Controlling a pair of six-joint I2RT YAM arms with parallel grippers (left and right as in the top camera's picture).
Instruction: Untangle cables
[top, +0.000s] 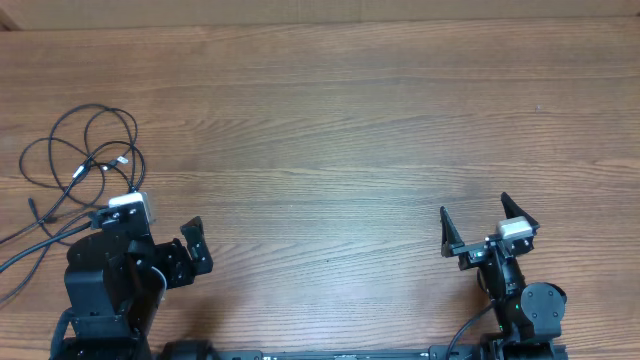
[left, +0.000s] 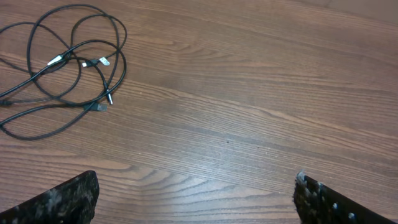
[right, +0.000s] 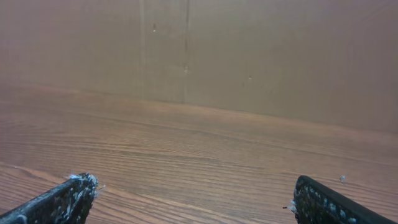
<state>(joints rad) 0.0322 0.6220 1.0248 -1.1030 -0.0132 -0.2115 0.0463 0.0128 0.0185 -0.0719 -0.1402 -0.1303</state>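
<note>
Wood-grain table (top: 350, 120), plain brown wall (right: 261, 56) behind

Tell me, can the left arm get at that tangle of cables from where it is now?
Probably yes. The cables lie loose on the table just ahead and left of the left pincer, which stands open and empty, and nothing lies between them.

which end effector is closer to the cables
Left. The left end effector sits close to the cables, which lie ahead to its left; the right end effector is far off to their right.
</note>
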